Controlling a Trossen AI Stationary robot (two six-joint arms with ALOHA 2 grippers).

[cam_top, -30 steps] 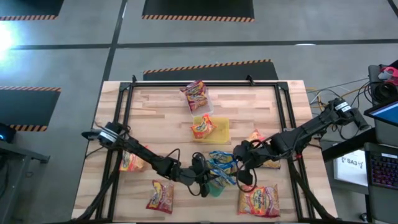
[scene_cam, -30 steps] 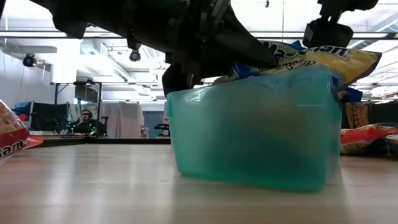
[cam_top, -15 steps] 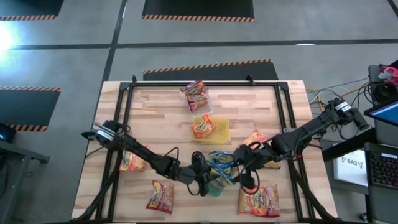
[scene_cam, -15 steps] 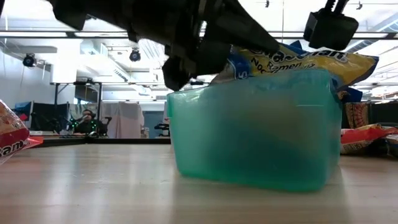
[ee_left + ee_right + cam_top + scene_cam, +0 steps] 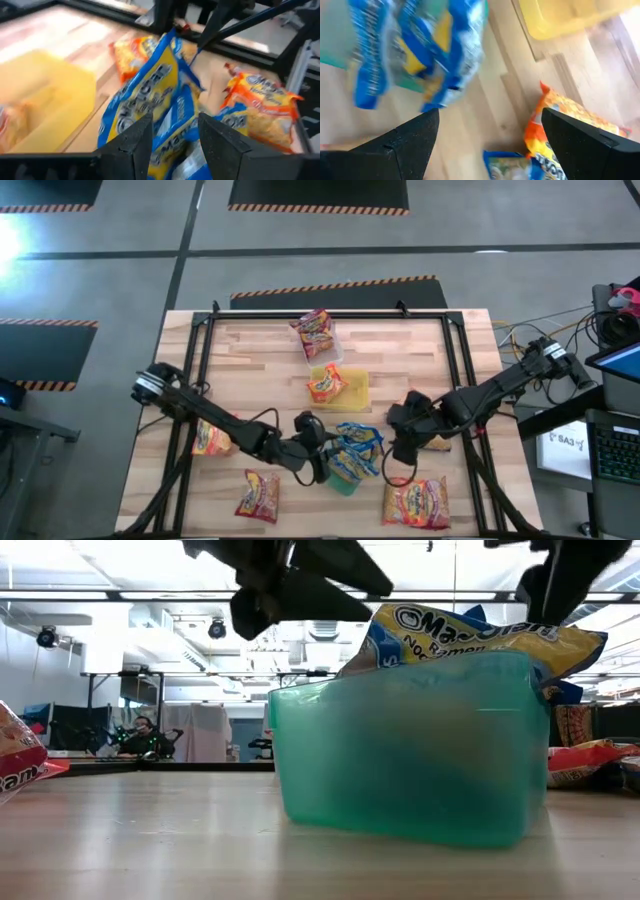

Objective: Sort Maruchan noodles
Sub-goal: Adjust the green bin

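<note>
High view: the blue/yellow noodle packets (image 5: 352, 452) lie heaped in and over the green tray (image 5: 345, 480) near the front middle of the counter (image 5: 260, 360), with one packet standing above the tray rim in the low view (image 5: 470, 630). My left fingers (image 5: 318, 465) hover just beside the heap on its left; in the left wrist view they stand apart with nothing between them, the blue/yellow packets directly ahead. My right fingers (image 5: 398, 452) sit just right of the heap, spread wide and empty, as the right wrist view shows. An orange packet (image 5: 327, 385) rests on the yellow tray (image 5: 358, 388) at the counter's centre, and a red packet (image 5: 316, 332) lies on the clear tray (image 5: 333, 345) toward the far edge. Loose on the counter: an orange packet (image 5: 212, 440) under my left arm, a red packet (image 5: 258, 495) at the front left, another red packet (image 5: 417, 502) at the front right, and an orange packet (image 5: 412, 402) beside my right arm.
</note>
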